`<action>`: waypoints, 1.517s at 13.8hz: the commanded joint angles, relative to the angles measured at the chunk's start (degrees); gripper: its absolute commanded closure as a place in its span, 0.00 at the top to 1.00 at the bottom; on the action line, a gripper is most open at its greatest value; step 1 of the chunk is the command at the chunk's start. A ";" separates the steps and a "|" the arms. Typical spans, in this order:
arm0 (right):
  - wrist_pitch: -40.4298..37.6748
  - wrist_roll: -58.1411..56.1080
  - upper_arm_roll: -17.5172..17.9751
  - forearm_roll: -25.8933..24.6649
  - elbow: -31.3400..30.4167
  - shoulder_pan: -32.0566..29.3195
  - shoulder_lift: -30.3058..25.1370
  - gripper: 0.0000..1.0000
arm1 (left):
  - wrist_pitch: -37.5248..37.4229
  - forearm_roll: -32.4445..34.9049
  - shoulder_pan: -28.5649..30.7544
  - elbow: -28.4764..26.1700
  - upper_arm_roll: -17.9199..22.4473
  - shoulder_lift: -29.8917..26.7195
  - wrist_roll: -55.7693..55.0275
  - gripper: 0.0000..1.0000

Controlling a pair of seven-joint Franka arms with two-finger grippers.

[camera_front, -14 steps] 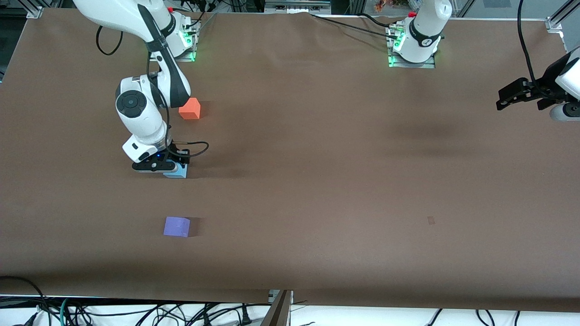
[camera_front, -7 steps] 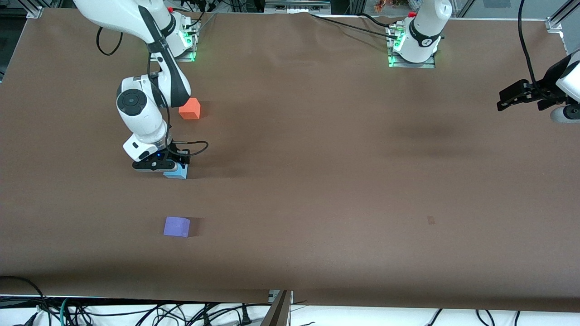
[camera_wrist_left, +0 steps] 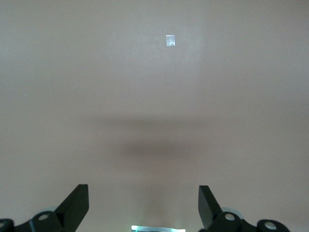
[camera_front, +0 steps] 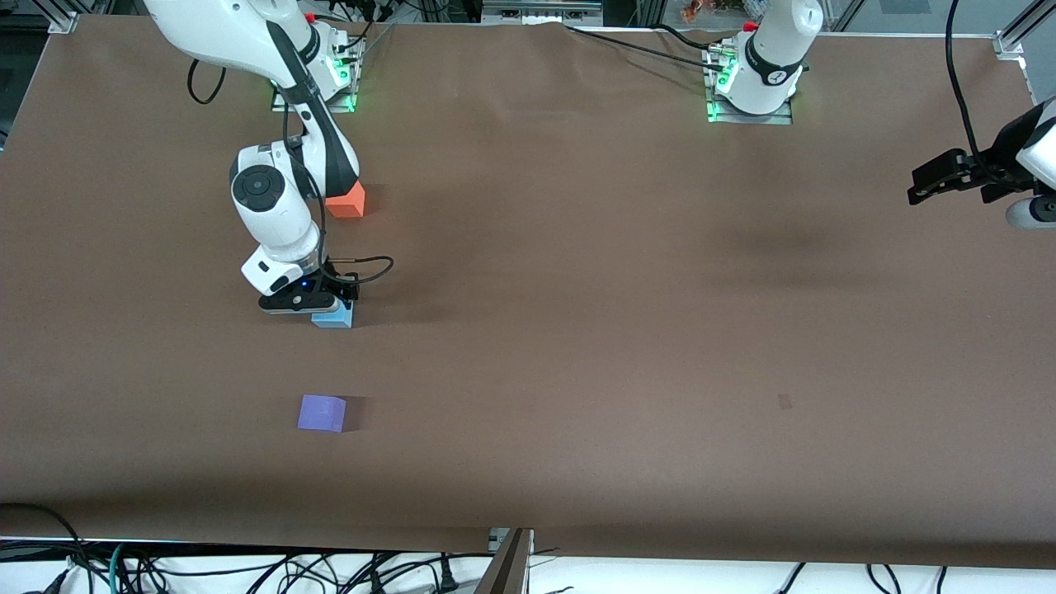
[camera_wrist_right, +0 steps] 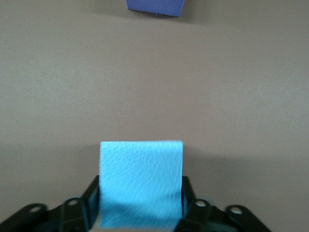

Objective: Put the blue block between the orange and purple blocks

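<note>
Blue block (camera_front: 333, 318), clamped in right gripper (camera_front: 318, 304), has shifted slightly sideways.

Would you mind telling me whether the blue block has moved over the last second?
Yes. Held in the right gripper, the blue block has shifted slightly toward the left arm's end, judged against the unmoved purple block.
</note>
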 commanded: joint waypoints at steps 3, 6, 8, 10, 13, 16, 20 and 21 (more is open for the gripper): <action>-11.85 -4.56 0.54 1.31 7.15 -0.25 -2.53 1.00 | -0.12 -0.07 -0.15 2.74 0.18 2.06 0.98 1.00; -33.37 -8.00 0.01 1.32 20.06 -0.25 -4.03 1.00 | 0.14 0.28 -0.76 3.00 -0.09 2.32 0.62 1.00; -45.25 -8.44 -0.77 1.31 28.15 -0.25 -4.04 1.00 | 0.31 0.10 -0.15 3.44 0.17 2.24 0.62 1.00; -55.80 -11.67 -1.83 1.40 36.14 -0.86 -3.60 1.00 | 0.57 0.28 -0.15 4.59 0.18 2.32 0.45 1.00; -65.15 -16.52 -2.01 1.32 44.00 -3.50 -3.33 1.00 | 2.16 0.28 -0.06 3.89 0.18 2.15 0.45 1.00; -73.41 -16.44 -2.18 1.23 49.88 -4.20 -3.42 1.00 | 2.07 0.89 -0.06 3.71 -0.09 2.15 0.45 1.00; -75.62 -14.60 -1.83 3.51 51.12 -4.82 -4.04 1.00 | 3.64 0.89 0.11 3.09 0.18 2.50 0.45 1.00; -75.80 -13.38 -1.66 3.95 51.21 -4.73 -4.04 1.00 | 5.13 0.89 0.46 2.83 0.18 2.76 0.45 1.00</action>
